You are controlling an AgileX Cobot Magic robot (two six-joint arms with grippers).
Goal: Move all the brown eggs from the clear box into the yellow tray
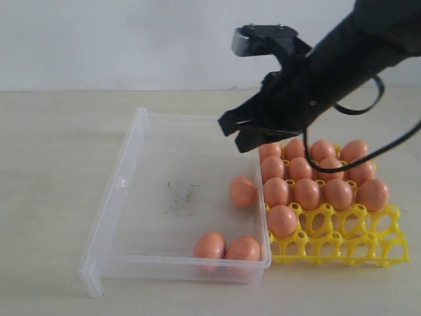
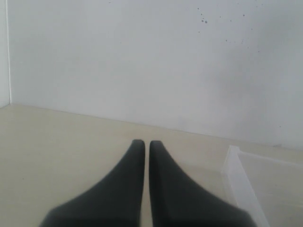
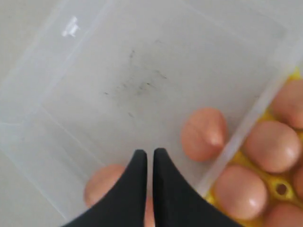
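3 brown eggs (image 1: 242, 191) in clear box (image 1: 125, 197), one lengthwise along wall; L gripper (image 2: 142, 144), R gripper (image 3: 150, 153) jaws closed

The right arm (image 1: 342, 59) leaves the exterior view at the upper right corner and covers the far side of the yellow tray (image 1: 342, 247) (the back-row brown eggs (image 1: 299, 168) cannot be counted for sure). The right wrist view is soft; there the fingers (image 3: 135, 189) of the right gripper (image 3: 150, 152) hide parts of two eggs (image 3: 102, 187) in the clear box (image 3: 71, 94), whose walls run past the picture's edges.
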